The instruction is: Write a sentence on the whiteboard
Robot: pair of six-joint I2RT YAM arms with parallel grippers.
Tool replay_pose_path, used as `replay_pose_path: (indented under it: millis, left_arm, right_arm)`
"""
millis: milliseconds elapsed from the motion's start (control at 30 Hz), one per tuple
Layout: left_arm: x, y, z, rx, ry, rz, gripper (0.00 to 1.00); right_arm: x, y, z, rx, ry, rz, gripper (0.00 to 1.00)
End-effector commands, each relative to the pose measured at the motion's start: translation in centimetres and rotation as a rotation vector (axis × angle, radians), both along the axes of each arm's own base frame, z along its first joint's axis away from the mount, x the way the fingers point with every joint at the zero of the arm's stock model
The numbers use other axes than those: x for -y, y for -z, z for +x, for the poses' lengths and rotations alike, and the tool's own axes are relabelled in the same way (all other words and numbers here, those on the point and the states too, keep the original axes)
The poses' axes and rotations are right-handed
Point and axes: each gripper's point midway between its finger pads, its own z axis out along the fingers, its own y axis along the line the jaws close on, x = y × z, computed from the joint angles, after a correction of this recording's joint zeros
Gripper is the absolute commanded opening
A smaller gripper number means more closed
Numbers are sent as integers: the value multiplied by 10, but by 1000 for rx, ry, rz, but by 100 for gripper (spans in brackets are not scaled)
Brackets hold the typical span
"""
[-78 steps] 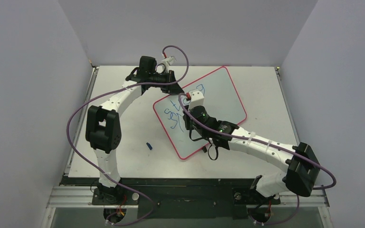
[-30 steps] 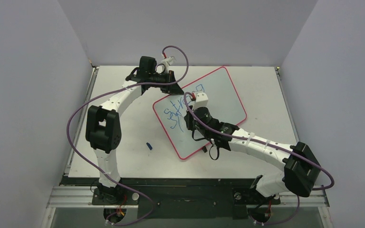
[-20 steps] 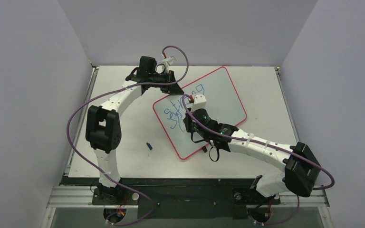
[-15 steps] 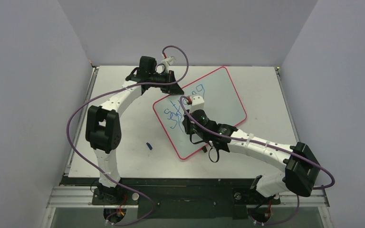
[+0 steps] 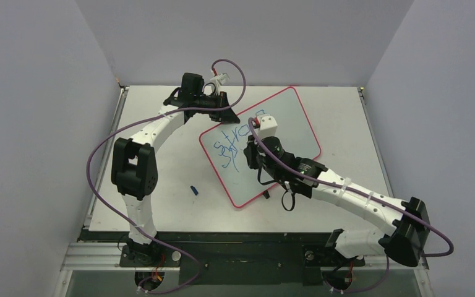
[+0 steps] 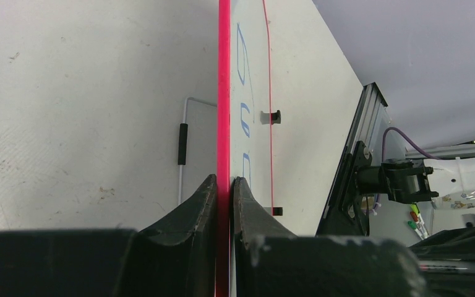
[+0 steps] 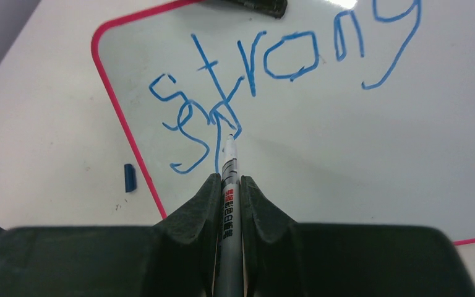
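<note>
Glossy, pale and thinly rimmed in red, the whiteboard (image 5: 287, 120) lies askew at mid-table. The sentence (image 7: 266, 68) so far reads "strong" in blue, with loose strokes of a 2nd line tangled beneath. The right gripper (image 7: 227, 179) clamps a marker (image 7: 229, 158), its tip at those strokes. The left gripper (image 6: 224, 185) pinches the board's red edge.

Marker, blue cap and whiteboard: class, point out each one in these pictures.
marker (image 7: 228, 201), right wrist view, on its labelled barrel.
blue cap (image 7: 130, 177), right wrist view, on its middle.
whiteboard (image 5: 294, 122), top view, on its bare surface.
</note>
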Motion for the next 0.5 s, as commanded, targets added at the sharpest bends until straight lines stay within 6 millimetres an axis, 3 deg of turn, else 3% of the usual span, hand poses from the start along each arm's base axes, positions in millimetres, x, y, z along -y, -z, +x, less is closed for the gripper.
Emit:
replay_pose_path:
  millis: [0, 167, 467]
  left_arm:
    - [7, -32, -7, 142, 46, -27, 0]
    - [8, -35, -6, 142, 50, -37, 0]
    - [8, -30, -7, 139, 48, -28, 0]
  right_arm:
    - [25, -43, 11, 85, 101, 53, 0]
    - [34, -32, 13, 65, 125, 54, 0]
    - [14, -10, 20, 27, 86, 52, 0]
